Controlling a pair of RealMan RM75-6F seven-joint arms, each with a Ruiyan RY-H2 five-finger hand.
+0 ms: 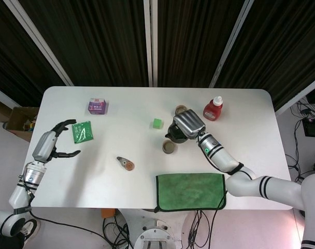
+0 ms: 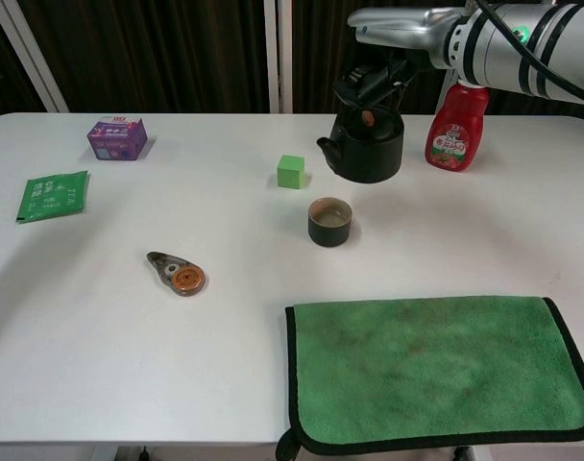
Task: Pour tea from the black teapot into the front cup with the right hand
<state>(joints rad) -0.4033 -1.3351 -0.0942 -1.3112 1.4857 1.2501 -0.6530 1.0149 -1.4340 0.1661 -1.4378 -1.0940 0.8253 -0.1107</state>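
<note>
Dark curtains hang behind the white tabletop [image 2: 100, 317] we work at. Our right hand [image 2: 383, 72] reaches in from the right, its fingers [image 2: 369, 91] hooked around the handle of the black teapot [image 2: 367, 152], which hangs level above the tabletop with its spout pointing left. In the head view the right hand [image 1: 188, 122] covers most of the teapot [image 1: 174, 134]. The front cup [image 2: 329, 221] stands just near of the teapot, apart from it, with tea visible inside; from above the cup [image 1: 169, 147] sits near-left of the hand. A second cup [image 1: 180, 109] peeks out just far of the hand. A red bottle [image 2: 456, 127] stands right of the teapot. A green cube [image 2: 291, 171] lies left of it, a green cloth [image 2: 436, 370] lies at the near right edge, and a tape dispenser [image 2: 177, 274] lies left of the cup. Our left hand [image 1: 55, 140] hovers at the far left, fingers spread wide and holding nothing, beside a green packet [image 1: 82, 131]; a purple box [image 2: 117, 137] sits beyond.
</note>
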